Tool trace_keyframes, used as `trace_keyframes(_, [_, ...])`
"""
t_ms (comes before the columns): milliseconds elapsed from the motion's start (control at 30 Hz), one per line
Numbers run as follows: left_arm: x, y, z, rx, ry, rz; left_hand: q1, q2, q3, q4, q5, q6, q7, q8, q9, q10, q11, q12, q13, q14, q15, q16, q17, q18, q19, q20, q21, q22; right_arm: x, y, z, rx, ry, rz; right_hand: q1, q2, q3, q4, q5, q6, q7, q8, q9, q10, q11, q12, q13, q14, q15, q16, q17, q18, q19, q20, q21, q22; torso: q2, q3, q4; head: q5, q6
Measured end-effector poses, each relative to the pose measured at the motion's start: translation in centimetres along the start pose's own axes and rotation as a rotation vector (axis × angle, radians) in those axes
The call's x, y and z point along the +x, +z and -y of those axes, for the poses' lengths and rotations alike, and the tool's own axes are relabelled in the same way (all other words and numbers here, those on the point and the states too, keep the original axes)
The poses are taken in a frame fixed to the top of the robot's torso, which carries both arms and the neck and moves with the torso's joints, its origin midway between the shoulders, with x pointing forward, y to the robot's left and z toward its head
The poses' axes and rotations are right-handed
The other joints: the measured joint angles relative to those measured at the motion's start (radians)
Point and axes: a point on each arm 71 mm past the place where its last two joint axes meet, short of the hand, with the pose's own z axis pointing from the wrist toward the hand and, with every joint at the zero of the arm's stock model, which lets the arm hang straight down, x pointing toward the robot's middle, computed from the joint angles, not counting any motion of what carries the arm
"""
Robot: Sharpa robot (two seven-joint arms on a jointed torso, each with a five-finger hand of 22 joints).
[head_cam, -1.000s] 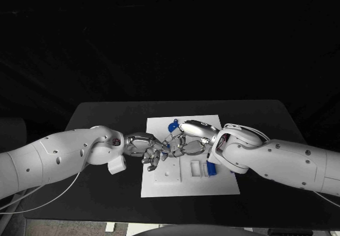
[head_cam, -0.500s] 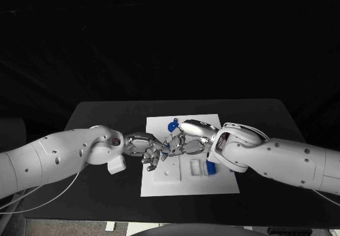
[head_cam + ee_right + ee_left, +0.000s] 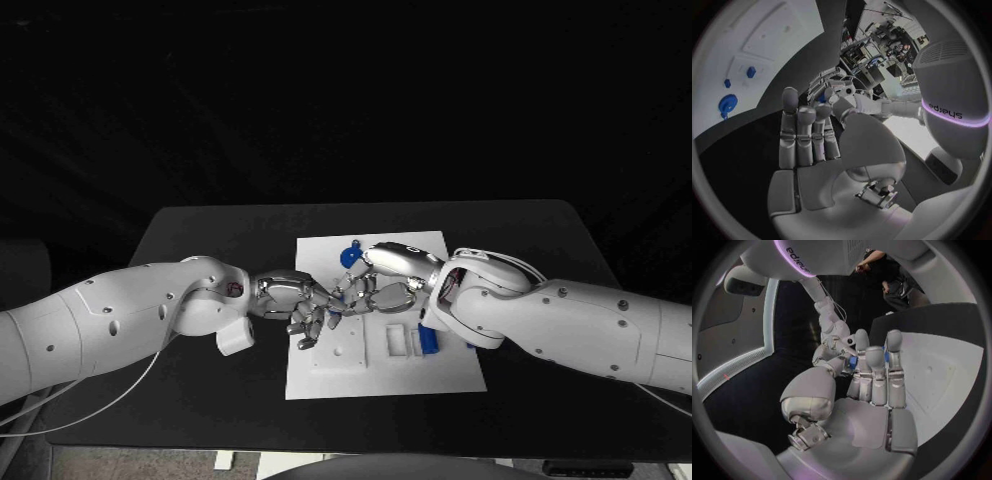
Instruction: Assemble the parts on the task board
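Your left hand [image 3: 299, 303] and right hand [image 3: 378, 284] meet fingertip to fingertip above the board [image 3: 382, 372]. A small blue part [image 3: 854, 361] sits pinched between them, fingers closed on it. Which hand carries it, or its axis: cannot tell.

White task board [image 3: 378, 375] mid-table, small blue parts [image 3: 351, 256] on it

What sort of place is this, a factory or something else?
Probably a robotics lab or test room, not a factory line. A black table holds one white task board with small blue parts, and the right wrist view shows cluttered equipment behind.
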Motion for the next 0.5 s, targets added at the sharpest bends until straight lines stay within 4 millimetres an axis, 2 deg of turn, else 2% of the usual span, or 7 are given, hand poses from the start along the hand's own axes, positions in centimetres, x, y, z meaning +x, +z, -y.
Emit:
trace_keyframes(167, [0.04,-0.04,-0.02,0.002,-0.003,0.0,0.005,0.003,-0.003,-0.003,-0.031,0.0,0.0,-0.004,-0.024,-0.007,0.007,0.0,0.0,0.0,0.0,0.0,-0.004,0.0,0.0,0.0,-0.005,0.0,-0.02,0.01,-0.02,-0.001,0.0,0.0,0.0,0.0,-0.007,0.007,0.0,0.004,-0.002,0.0,0.0,0.0,0.0,0.0,-0.002,-0.001,-0.001,0.0,0.0,0.0,0.004,-0.003,-0.013,0.006,0.0,0.0003,0.0001,-0.003,0.0])
trace_keyframes(300, [0.07,-0.07,-0.05,0.003,-0.006,0.0,0.009,0.007,-0.005,-0.009,-0.065,0.0,0.0,-0.019,-0.062,-0.016,0.008,0.0,0.0,0.0,0.0,0.0,-0.006,0.0,0.0,0.0,-0.011,0.0,-0.03,0.03,-0.04,-0.002,-0.001,0.001,0.001,0.0,-0.034,0.016,0.039,0.012,-0.007,-0.003,0.0,0.004,-0.004,0.0,-0.003,-0.004,-0.004,0.0,0.0,0.0,0.008,-0.003,-0.021,0.01,0.0,0.0003,0.0001,-0.005,0.0])
trace_keyframes(400, [0.07,-0.08,-0.07,0.004,-0.008,0.001,0.011,0.01,-0.01,-0.031,-0.093,0.0,0.0,-0.019,-0.089,-0.02,0.011,0.0,0.0,0.0,0.0,0.0,-0.008,0.0,0.002,0.002,-0.016,0.0,-0.04,0.04,-0.05,-0.001,-0.003,0.001,0.001,0.0,-0.064,0.02,0.074,0.022,-0.013,-0.005,0.0,0.007,-0.008,0.0,-0.003,0.001,-0.008,0.0,0.0,0.0,0.013,-0.006,-0.027,0.014,0.0,-0.0001,0.0002,-0.006,0.0])
trace_keyframes(500, [0.06,-0.09,-0.08,0.004,-0.009,0.003,0.013,0.011,-0.011,-0.047,-0.1,-0.004,-0.004,0.008,-0.135,-0.025,0.01,0.0,0.0,0.0,0.0,0.0,-0.011,0.0,0.006,0.006,-0.025,0.0,-0.05,0.05,-0.06,-0.001,-0.004,0.002,0.001,0.0,-0.082,0.02,0.077,0.032,-0.017,-0.005,0.0,0.009,-0.009,0.0,0.002,0.001,-0.008,0.004,0.002,0.0,0.02,-0.009,-0.034,0.02,0.0,-0.0003,0.0006,-0.006,0.001])
